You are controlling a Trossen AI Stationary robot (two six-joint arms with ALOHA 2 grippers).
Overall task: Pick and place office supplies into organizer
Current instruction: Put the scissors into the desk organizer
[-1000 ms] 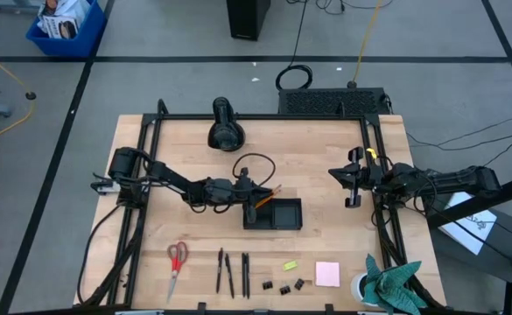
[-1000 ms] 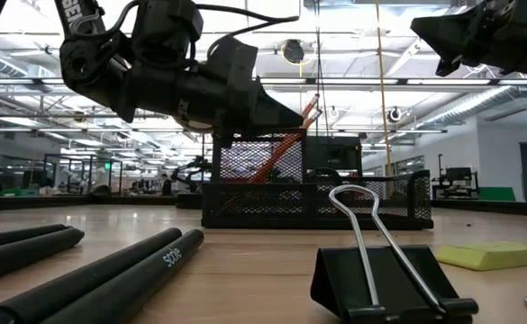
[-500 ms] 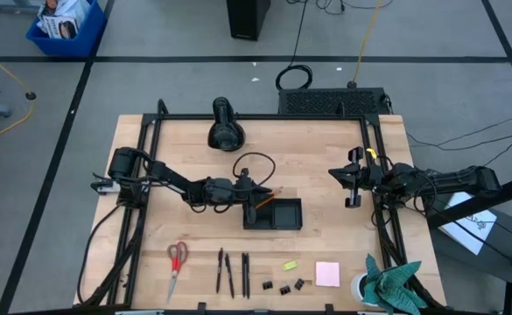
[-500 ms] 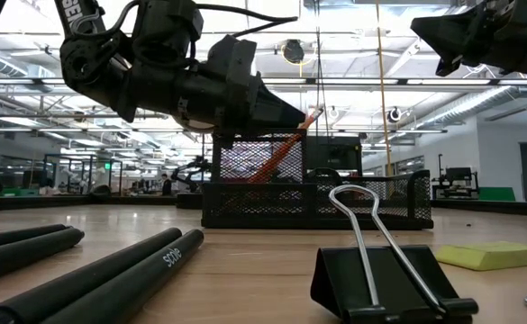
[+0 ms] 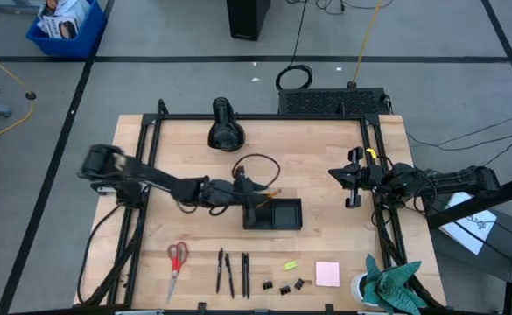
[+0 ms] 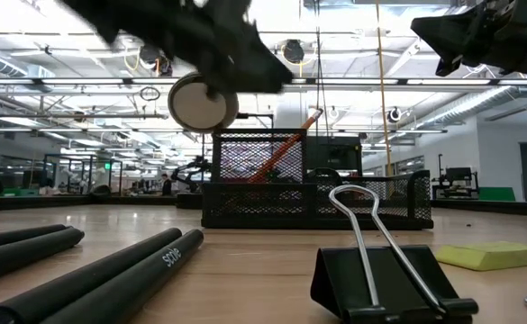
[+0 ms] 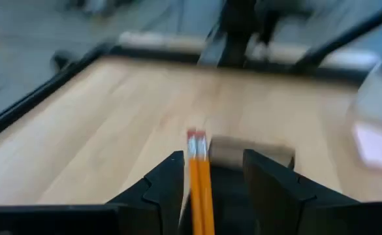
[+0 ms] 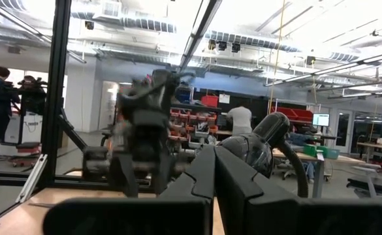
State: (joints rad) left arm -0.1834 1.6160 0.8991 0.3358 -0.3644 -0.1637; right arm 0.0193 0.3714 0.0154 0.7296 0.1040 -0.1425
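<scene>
Bright overhead ceiling lights flare white across the low view; motion blur smears the left wrist view throughout.

Black mesh organizer, wood table

Left arm: we see it stretched low across the table from its base at the left edge toward the middle, forearm roughly level, wrist pointing to the robot's right. Our left gripper sits near the table's centre; in the left wrist view its fingers stand parted, a clear gap between them.

Right arm: we note it folded at the table's right edge, raised above the surface. Our right gripper points inward, its fingers pressed together.
</scene>
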